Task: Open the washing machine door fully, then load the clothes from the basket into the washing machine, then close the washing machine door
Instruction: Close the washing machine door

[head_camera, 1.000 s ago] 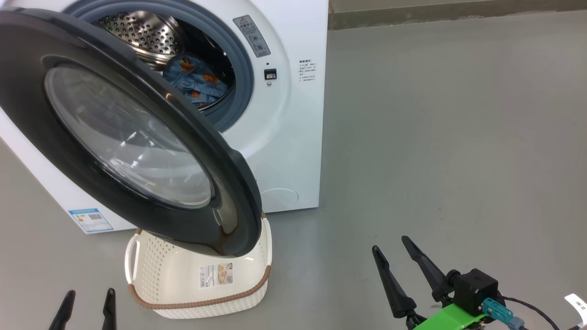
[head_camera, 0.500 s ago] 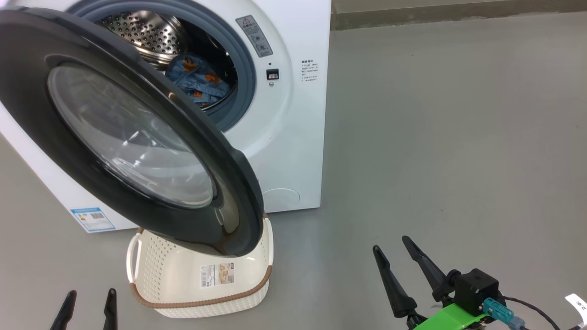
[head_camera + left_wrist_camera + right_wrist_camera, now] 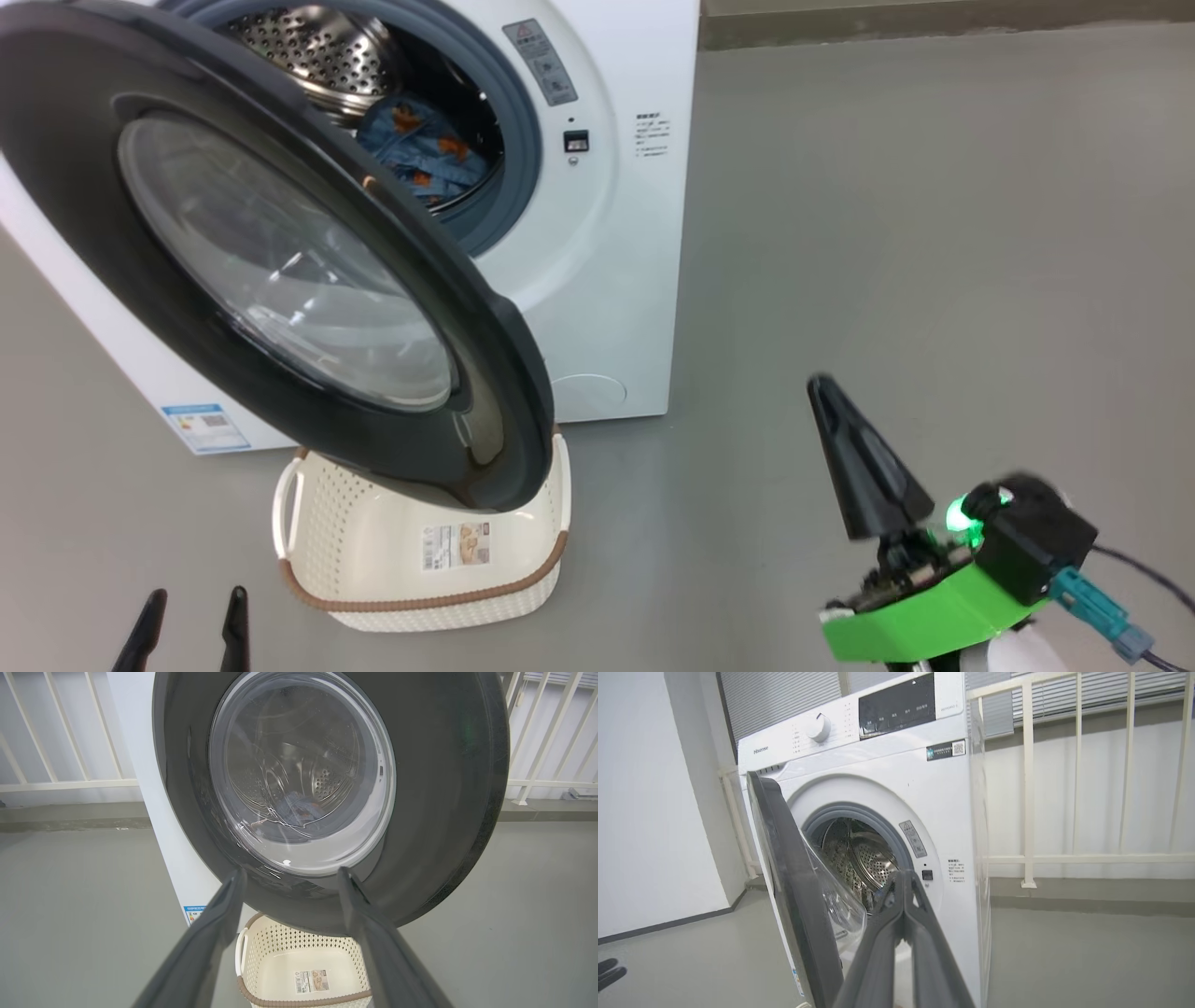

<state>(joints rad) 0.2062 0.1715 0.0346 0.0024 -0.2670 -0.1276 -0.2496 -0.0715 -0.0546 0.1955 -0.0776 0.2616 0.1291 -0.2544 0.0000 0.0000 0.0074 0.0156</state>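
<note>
The white washing machine (image 3: 616,280) stands with its black-rimmed round door (image 3: 84,187) swung out towards me. Light blue clothes (image 3: 420,154) with orange figures lie inside the steel drum. The cream basket (image 3: 420,602) sits on the floor under the door's lower edge, with only a label on its bottom. My left gripper (image 3: 191,630) is open at the lower left, short of the basket; in the left wrist view its fingers (image 3: 219,924) frame the door (image 3: 444,788) and basket (image 3: 280,952). My right gripper (image 3: 826,387) is shut on nothing, raised to the right of the machine, and points at the drum opening (image 3: 903,875).
Grey floor (image 3: 934,233) stretches to the right of the machine. A white railing (image 3: 1027,788) runs behind and beside it, and a white wall (image 3: 654,802) stands on its other side. The door (image 3: 794,882) juts out edge-on over the basket.
My right gripper has shut its fingers and risen, its wrist turned. The head camera has shifted slightly, so the whole scene sits a little to the right. The left gripper stays open.
</note>
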